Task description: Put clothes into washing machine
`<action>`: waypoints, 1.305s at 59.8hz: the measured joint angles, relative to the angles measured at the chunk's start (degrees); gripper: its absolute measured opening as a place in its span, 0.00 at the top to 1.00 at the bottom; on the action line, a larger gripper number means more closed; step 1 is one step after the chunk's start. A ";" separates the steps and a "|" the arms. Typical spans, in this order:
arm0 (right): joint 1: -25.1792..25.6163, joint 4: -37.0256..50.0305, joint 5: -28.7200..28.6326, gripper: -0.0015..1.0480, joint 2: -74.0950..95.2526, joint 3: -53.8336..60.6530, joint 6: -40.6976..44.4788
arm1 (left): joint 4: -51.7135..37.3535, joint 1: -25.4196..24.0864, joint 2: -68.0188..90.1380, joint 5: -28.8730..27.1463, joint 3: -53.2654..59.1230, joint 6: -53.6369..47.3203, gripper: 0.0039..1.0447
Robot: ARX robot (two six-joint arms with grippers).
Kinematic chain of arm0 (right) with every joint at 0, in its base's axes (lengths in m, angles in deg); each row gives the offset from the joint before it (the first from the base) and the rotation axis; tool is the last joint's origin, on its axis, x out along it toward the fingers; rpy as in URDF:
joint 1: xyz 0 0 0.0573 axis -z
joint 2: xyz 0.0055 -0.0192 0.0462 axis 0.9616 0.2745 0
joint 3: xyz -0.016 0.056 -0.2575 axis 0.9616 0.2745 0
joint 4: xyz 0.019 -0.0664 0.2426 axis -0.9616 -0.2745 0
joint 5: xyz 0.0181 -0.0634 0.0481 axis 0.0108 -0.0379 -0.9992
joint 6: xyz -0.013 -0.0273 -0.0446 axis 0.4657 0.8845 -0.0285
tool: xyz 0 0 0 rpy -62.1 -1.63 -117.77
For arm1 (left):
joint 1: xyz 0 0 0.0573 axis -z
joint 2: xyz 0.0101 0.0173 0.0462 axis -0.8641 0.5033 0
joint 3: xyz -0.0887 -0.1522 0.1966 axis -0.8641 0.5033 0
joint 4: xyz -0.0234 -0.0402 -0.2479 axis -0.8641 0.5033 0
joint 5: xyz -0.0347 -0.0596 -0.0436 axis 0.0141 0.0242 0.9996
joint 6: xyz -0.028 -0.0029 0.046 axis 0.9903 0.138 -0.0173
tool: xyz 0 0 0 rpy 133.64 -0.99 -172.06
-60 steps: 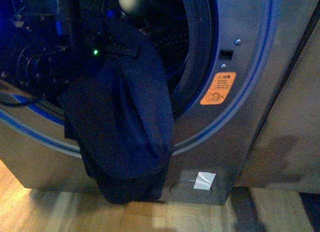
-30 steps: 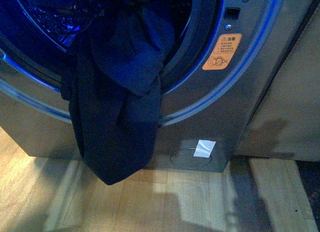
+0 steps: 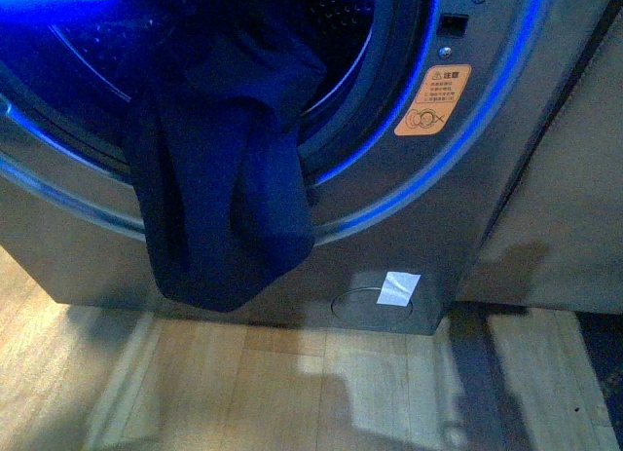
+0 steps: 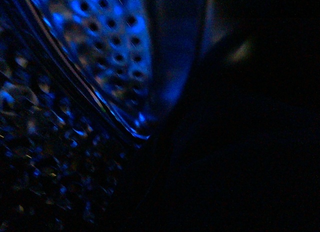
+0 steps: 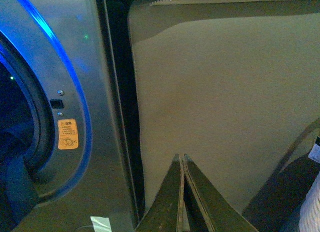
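Observation:
The dark navy clothes (image 3: pixel 224 198) hang half out of the washing machine (image 3: pixel 458 207), draped over the lower rim of its round opening with the upper part reaching into the drum. My left gripper is shut on the clothes inside the drum; its fingers are lost in darkness in the left wrist view, where only the perforated steel drum wall (image 4: pixel 107 36) shows. My right gripper (image 5: pixel 181 158) is shut and empty, held off to the right of the machine in front of a beige panel (image 5: pixel 225 91).
An orange warning sticker (image 3: pixel 432 100) sits right of the porthole, and a white tape patch (image 3: pixel 397 287) marks the machine's base. A beige cabinet side (image 3: pixel 574 207) stands to the right. Wooden floor (image 3: pixel 321 393) lies below.
The hanging clothes have been drawn upward and further into the drum; their lower end has risen from near the floor to the machine's base. The dark arm seen earlier no longer shows.

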State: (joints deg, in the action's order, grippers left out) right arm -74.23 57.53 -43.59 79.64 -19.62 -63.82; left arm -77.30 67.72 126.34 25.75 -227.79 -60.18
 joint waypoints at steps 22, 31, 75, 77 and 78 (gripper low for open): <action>0.02 0.35 0.00 0.98 -2.14 2.36 0.00 | -2.03 0.39 0.00 1.49 -3.72 -1.97 0.85; 0.02 0.35 -0.02 0.98 -2.14 2.36 0.00 | 5.07 0.74 -2.56 9.01 1.66 3.41 0.59; 0.02 0.35 0.00 0.98 -2.14 2.36 0.00 | -29.44 2.54 -51.69 21.81 95.56 10.99 0.06; 0.02 0.35 0.00 0.98 -2.14 2.36 0.00 | -31.36 2.67 -53.42 22.32 98.44 11.15 0.06; 0.02 0.35 0.00 0.98 -2.14 2.36 0.00 | -32.00 2.73 -54.01 22.40 99.41 11.19 0.06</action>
State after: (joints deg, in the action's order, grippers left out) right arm -74.21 57.88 -43.59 77.50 -17.26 -63.82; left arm -109.30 70.46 72.33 48.15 -128.38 -48.99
